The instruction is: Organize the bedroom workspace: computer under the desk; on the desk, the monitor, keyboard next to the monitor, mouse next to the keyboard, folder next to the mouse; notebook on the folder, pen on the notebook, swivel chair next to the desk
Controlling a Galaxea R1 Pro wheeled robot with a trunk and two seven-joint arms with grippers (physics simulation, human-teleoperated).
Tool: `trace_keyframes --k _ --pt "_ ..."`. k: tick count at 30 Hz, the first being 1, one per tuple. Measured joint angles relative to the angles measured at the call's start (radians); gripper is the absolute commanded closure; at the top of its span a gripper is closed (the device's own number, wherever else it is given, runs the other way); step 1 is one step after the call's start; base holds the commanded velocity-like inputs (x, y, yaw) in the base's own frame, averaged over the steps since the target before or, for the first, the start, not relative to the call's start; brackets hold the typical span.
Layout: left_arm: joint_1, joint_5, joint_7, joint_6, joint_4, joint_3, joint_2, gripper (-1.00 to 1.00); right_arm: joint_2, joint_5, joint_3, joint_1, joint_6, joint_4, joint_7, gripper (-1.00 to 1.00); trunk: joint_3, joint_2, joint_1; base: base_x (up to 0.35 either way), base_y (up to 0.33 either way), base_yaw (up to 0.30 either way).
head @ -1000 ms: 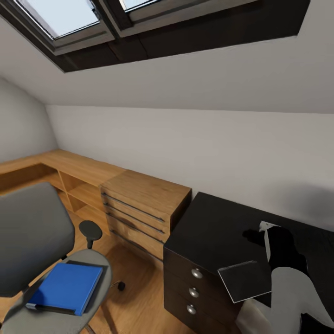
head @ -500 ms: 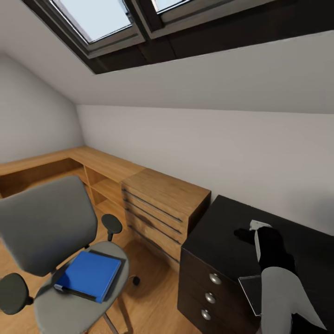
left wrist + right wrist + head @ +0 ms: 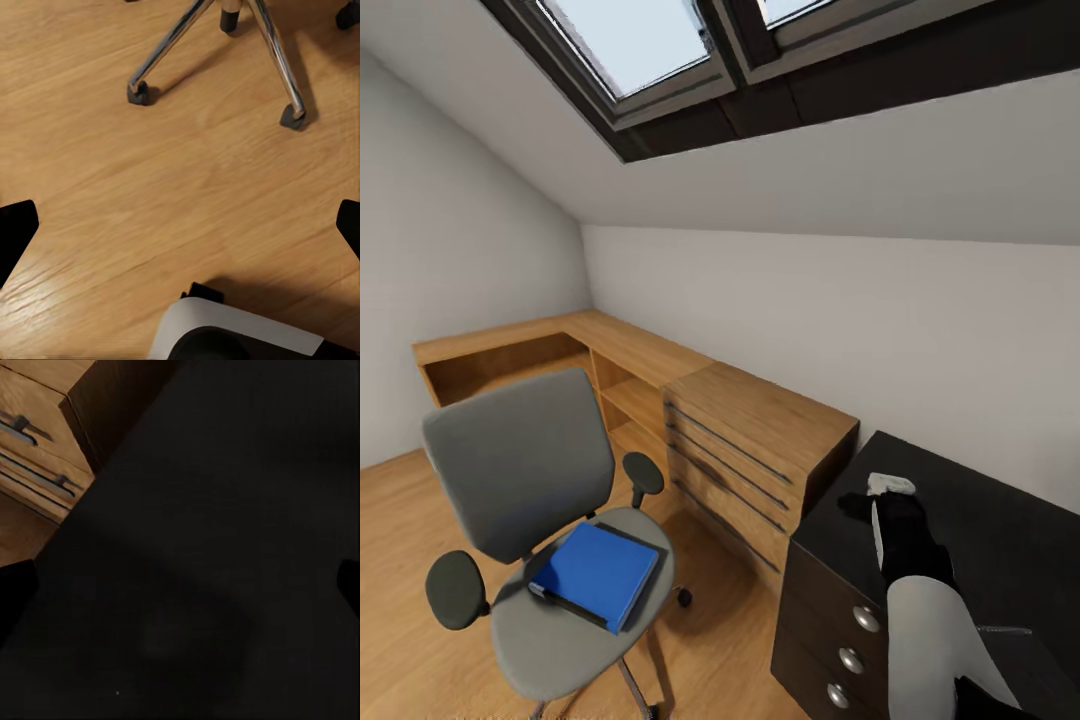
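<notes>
I judge the folder step not yet done: the folder point(image 3: 597, 574) lies on the swivel chair point(image 3: 520, 470) seat, apart from the desk point(image 3: 970, 530), while both my right gripper point(image 3: 180, 585) and left gripper point(image 3: 180, 232) show jaws spread, holding nothing.

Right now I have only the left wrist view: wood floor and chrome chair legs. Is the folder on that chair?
Observer: Yes, the folder lies flat on the seat of the swivel chair.
Operator: Where is the desk from there?
Observer: The desk is at the head view's right, beside a wooden drawer chest that stands between it and the chair.
Operator: And the right arm?
Observer: The right gripper is over the black desk top, jaws wide apart and holding nothing.
</notes>
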Motion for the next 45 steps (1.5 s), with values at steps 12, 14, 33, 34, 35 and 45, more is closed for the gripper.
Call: trace_keyframes --k 12,14,33,34,35,45 --pt "0.0 0.0 0.0 0.001 0.0 0.0 0.002 -1.0 0.025 0.009 0.001 0.0 -0.072 0.071 -0.016 -1.0 0.0 0.0 0.0 0.0 0.0 0.279" --pt "0.0 0.0 0.0 0.001 0.0 0.0 0.002 -1.0 0.025 0.008 0.001 0.0 -0.087 0.082 -0.017 -1.0 0.0 0.0 0.0 0.0 0.0 0.28" --pt "0.0 0.0 0.0 0.001 0.0 -0.001 0.004 -1.0 0.024 0.008 0.003 0.001 -0.287 0.204 -0.016 -1.0 0.0 0.0 0.0 0.0 0.0 0.28" --pt "0.0 0.0 0.0 0.001 0.0 -0.001 0.004 -1.0 0.024 0.008 0.003 0.001 -0.298 0.21 -0.016 -1.0 0.0 0.0 0.0 0.0 0.0 0.277" --pt "0.0 0.0 0.0 0.001 0.0 -0.001 0.004 -1.0 0.024 0.008 0.003 0.001 -0.31 0.216 -0.016 -1.0 0.0 0.0 0.0 0.0 0.0 0.276" --pt "0.0 0.0 0.0 0.0 0.0 -0.001 0.004 -1.0 0.024 0.008 0.004 0.001 -0.394 0.26 -0.015 -1.0 0.0 0.0 0.0 0.0 0.0 0.261"
